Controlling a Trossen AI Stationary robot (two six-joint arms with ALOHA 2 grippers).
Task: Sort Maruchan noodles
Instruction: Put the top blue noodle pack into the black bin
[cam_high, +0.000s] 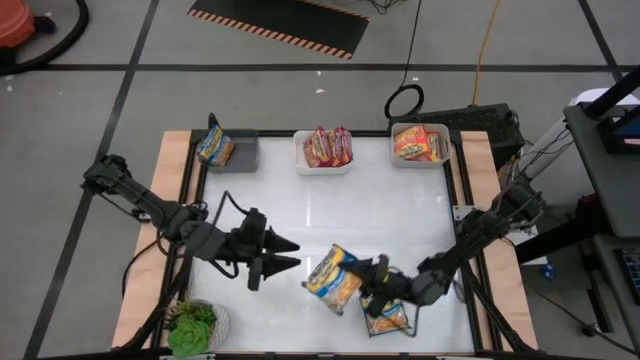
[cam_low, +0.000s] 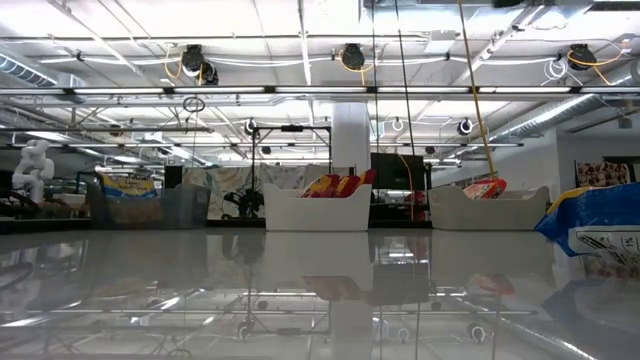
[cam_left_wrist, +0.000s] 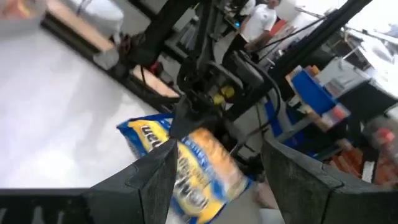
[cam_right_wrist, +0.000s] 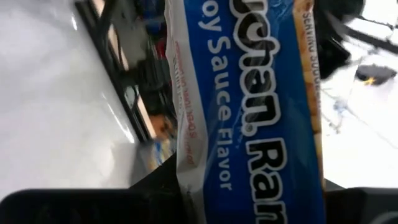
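- Right gripper (cam_high: 368, 283) raised over the near-middle of the white table (cam_high: 330, 215), closed on one edge of a blue-and-yellow noodle packet (cam_high: 334, 279); packet lifted and tilted, filling the right wrist view (cam_right_wrist: 249, 106) with "Soy Sauce Flavor" readable.
- Left gripper (cam_high: 285, 255) just to the left of that packet, pointing at it, fingers (cam_left_wrist: 155, 177) apart and holding nothing; packet seen straight ahead between them (cam_left_wrist: 193, 168).
- Held packet's long axis running slantwise, from near-left toward far-right; free end toward the left gripper.
- Grey bin (cam_high: 238, 150) at the far left corner already holding a blue-and-yellow packet (cam_high: 214, 146); likely the target, lying far and to the left of the held packet, on the left arm's side.
- Judged: left arm nearer that bin, so a handover or a long reach across by the right arm.
- Another packet, orange-yellow (cam_high: 386, 318), flat on the table beneath the right gripper.
- Middle white bin (cam_high: 322, 163) holding red packets (cam_high: 328, 146); right white bin (cam_high: 420, 158) holding an orange-yellow packet (cam_high: 416, 143).
- Green plant (cam_high: 190, 328) at the near-left corner, well apart.
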